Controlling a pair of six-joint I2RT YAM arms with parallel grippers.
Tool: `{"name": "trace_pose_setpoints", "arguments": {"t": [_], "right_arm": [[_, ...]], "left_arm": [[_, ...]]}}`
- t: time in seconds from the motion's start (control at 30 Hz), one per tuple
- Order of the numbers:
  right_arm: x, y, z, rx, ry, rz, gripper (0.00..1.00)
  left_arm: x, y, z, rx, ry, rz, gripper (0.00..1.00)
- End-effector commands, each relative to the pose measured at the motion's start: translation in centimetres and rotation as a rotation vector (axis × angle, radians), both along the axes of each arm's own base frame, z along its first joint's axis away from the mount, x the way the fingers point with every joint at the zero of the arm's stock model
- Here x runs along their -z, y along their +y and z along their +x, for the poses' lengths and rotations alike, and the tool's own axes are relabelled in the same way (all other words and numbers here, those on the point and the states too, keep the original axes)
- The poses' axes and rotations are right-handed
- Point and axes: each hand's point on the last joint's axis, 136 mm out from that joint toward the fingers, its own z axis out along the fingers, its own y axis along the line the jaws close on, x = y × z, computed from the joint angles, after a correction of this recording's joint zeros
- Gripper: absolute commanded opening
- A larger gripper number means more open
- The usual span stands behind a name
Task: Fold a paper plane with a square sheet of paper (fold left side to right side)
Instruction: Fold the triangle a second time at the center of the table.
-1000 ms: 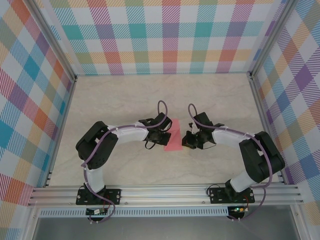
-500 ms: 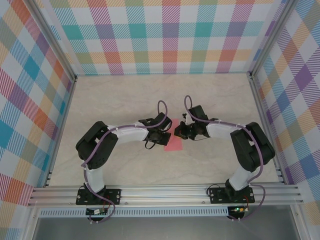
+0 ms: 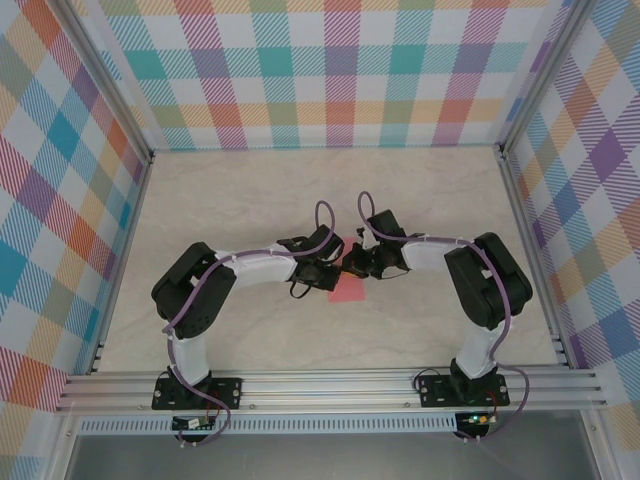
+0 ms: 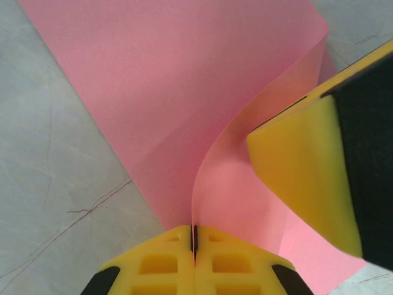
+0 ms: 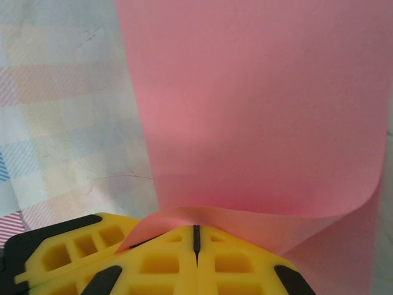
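The square sheet of paper (image 3: 347, 290) is salmon pink and lies mid-table, partly under both grippers. My left gripper (image 3: 333, 270) is shut on one edge of the sheet (image 4: 184, 92), which rises from its closed fingertips (image 4: 166, 258) in a standing curl. My right gripper (image 3: 353, 265) is shut, and its yellow finger (image 4: 307, 178) leans against that curl from the right. In the right wrist view a flap of the sheet (image 5: 258, 110) drapes over the closed fingertips (image 5: 233, 264) and is not pinched between them. No finished paper plane is in view.
The marble-look table (image 3: 230, 200) is boxed in by checked walls (image 3: 330, 70) at the back and both sides. An aluminium rail (image 3: 330, 385) with both arm bases runs along the near edge. Open table lies behind and to either side of the sheet.
My right arm has swung left, bringing its gripper up against the left one over the sheet. Less pink shows from above. The left arm has not moved.
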Motion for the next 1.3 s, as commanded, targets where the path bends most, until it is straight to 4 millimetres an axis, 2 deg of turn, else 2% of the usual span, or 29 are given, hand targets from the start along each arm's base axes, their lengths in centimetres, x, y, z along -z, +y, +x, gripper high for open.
{"name": "trace_pose_setpoints", "arguments": {"t": [0.0,0.17,0.33,0.67,0.73,0.87,1.03,1.27], "right_arm": [[0.9,-0.5,-0.1,-0.023,-0.003,-0.061,0.05],[1.7,-1.3,-0.5,-0.027,0.009,-0.109,0.05],[2.6,-2.0,-1.0,-0.025,0.025,-0.151,0.05],[3.4,-2.5,-1.8,-0.019,0.045,-0.164,0.05],[3.3,-2.5,-1.7,-0.017,0.043,-0.162,0.05],[3.2,-2.4,-1.7,-0.019,0.04,-0.157,0.05],[3.1,-2.4,-1.6,-0.02,0.039,-0.158,0.05],[3.0,-2.3,-1.7,-0.024,0.041,-0.159,0.05]], "left_arm": [[0.5,-0.2,0.0,0.017,0.022,0.006,0.01],[0.4,-0.2,0.0,0.018,0.023,0.002,0.03],[-0.4,-0.1,0.1,0.009,0.011,-0.002,0.11],[-5.9,1.5,0.1,-0.034,-0.084,-0.055,0.36],[-6.5,1.2,-0.5,-0.029,-0.075,-0.096,0.37],[-7.2,-1.5,-2.1,0.03,-0.007,-0.279,0.38],[-5.8,-3.2,-3.3,0.066,0.081,-0.365,0.38],[-4.0,-4.2,-3.3,0.08,0.132,-0.376,0.37]]}}
